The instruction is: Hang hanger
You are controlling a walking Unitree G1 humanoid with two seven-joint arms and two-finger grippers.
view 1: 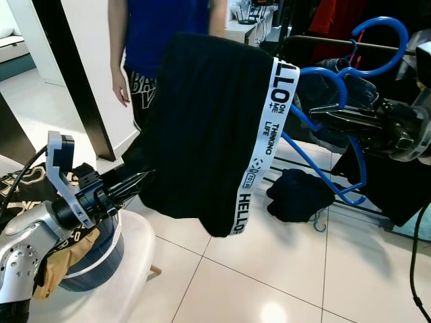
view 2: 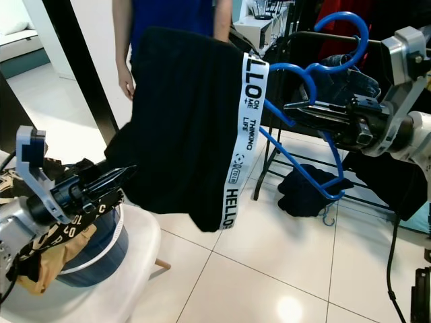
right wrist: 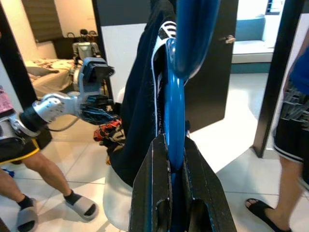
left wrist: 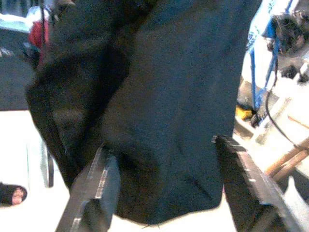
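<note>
Right gripper (view 2: 296,111) clamped on blue hanger (view 2: 303,158), black garment (view 2: 185,128) draped over it, near rail (view 1: 337,42). Left gripper (view 1: 138,183) parted beside garment's hem. Probably mid-carry; next, hook lifted onto rail.

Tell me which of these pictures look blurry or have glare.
Left wrist view: soft and grainy, the black fabric garment out of focus. Left eye view: sharp, with ceiling-light glare on the glossy white floor tiles. Right wrist view: crisp on the blue plastic hanger.
</note>
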